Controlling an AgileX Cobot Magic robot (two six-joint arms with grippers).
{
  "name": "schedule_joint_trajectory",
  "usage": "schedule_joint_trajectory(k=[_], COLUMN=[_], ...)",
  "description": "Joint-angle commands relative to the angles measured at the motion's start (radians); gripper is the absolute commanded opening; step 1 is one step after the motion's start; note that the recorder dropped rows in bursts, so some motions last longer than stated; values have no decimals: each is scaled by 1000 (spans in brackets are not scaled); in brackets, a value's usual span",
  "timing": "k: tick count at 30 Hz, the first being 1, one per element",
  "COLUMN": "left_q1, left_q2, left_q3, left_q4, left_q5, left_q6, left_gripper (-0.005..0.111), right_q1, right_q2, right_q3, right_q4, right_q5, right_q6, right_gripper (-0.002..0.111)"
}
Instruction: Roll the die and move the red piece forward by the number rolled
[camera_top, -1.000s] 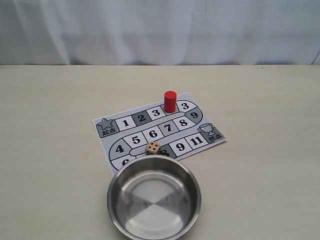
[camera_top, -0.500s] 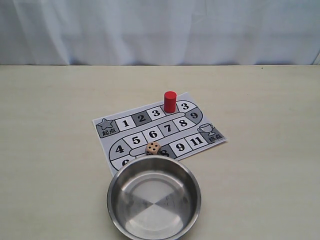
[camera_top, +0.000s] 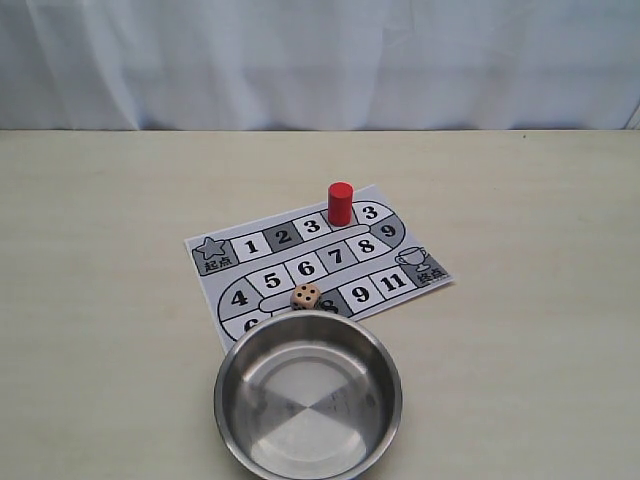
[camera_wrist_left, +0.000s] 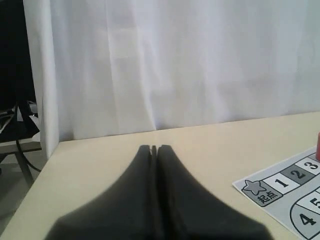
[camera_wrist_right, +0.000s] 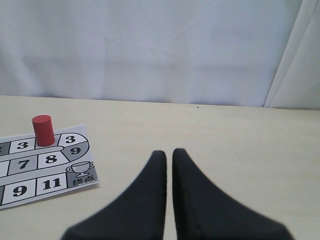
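Right, from my console the die (camera_top: 306, 295) sits on the paper game board (camera_top: 211, 288), in the row nearest the exterior camera, just left of the dark square marked 8 and just beyond the far rim of the steel bowl (camera_top: 222, 380); I cannot tell whether it touches that rim. Its top face shows four dark pips. The red piece (camera_top: 340, 203) stands upright in the board's far row, between two squares that both read 3 (an odd bit of numbering, but that is what is printed). The bowl rests on the pale table (camera_top: 520, 250) and covers the board's near edge. My left gripper (camera_wrist_left: 154, 148) has its dark fingers pressed together with nothing between them, hovering over bare table beside the star corner of the board. My right gripper (camera_wrist_right: 169, 152) is nearly closed too, only a thin sliver of table showing between its fingers, and it grips nothing; it hangs well apart from the red piece.
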Motion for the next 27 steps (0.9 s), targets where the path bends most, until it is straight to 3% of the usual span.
schedule_joint_trajectory(k=[1, 14, 27], left_q1=[0, 0, 0], left_q2=[-2, -2, -2], left_q3=[13, 13, 13], left_q4=[-2, -27, -18], left_q5=[-12, 132, 129], left_q6=[-10, -74, -74], left_gripper=[0, 0, 0], right_q1=[2, 2, 2], right_q2=[-5, -5, -5], right_q3=[3, 3, 3], right_q4=[0, 0, 0], right_q5=[0, 0, 0], right_q6=[-5, -3, -5], right_gripper=[4, 4, 4])
